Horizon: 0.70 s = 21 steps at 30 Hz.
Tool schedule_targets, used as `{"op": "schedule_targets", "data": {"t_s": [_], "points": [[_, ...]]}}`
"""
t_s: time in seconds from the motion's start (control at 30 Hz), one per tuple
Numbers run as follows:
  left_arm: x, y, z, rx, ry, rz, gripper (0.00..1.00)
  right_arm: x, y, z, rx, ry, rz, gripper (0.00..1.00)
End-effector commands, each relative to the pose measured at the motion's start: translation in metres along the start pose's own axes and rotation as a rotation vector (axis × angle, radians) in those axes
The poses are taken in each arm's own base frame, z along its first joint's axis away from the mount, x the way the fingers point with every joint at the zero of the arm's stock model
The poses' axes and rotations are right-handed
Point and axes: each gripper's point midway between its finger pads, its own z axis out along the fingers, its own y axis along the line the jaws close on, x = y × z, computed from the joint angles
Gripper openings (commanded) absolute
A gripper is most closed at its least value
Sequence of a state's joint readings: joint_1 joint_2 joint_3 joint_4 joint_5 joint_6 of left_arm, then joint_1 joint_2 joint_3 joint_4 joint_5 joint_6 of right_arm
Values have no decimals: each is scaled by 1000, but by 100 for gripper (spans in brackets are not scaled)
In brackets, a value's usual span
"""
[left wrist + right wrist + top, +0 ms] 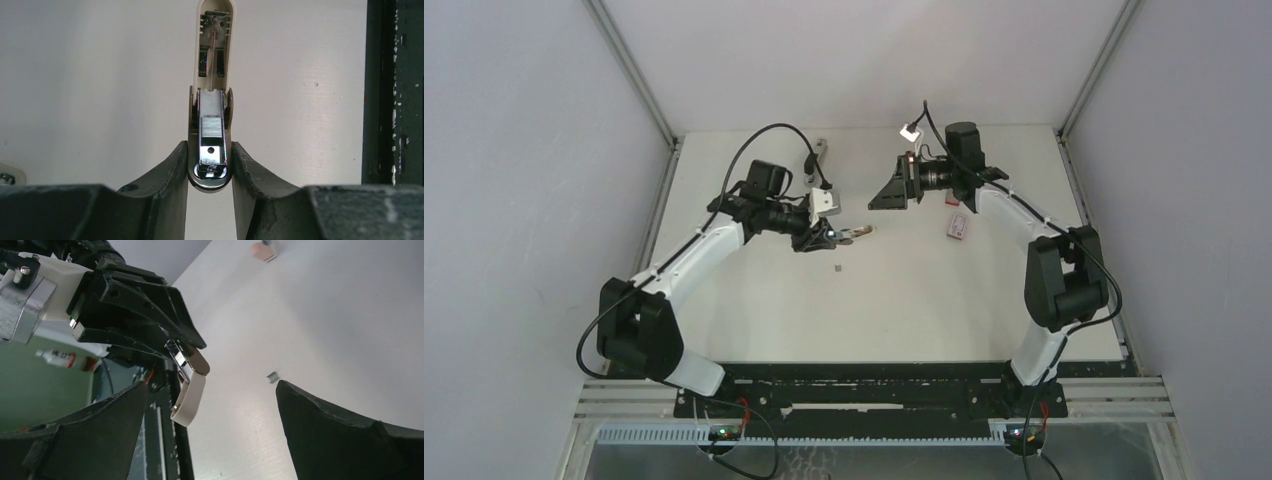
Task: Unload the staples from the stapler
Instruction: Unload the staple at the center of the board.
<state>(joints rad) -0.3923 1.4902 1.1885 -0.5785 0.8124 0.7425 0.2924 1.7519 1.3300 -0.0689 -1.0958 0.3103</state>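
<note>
Above the table [904, 310], we pinch the opened stapler [212, 130] by its sides in our left gripper [210, 167]. Our right gripper [212, 387] faces it, fingers spread wide, empty. A speck of staples [839, 268] lies below.

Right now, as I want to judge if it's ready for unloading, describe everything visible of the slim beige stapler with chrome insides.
The slim beige-plastic stapler is clamped near its rounded end by the left gripper, held in the air. It is hinged open: the cover arm points away, baring a long coil spring. The chrome magazine faces the wrist camera; whether it is loaded I cannot tell.
</note>
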Motion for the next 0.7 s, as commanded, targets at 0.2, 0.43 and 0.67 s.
{"op": "schedule_targets", "data": {"t_s": [0.2,0.43,0.67], "points": [[-9,-20,-8,-1,4,183,0,40,47,22,-258,257,-9,100],[-9,-30,-9,-2,18,260,0,58,54,34,-319,325,18,100],[-12,-35,-12,-6,12,299,0,76,68,40,-405,382,-9,100]]}}
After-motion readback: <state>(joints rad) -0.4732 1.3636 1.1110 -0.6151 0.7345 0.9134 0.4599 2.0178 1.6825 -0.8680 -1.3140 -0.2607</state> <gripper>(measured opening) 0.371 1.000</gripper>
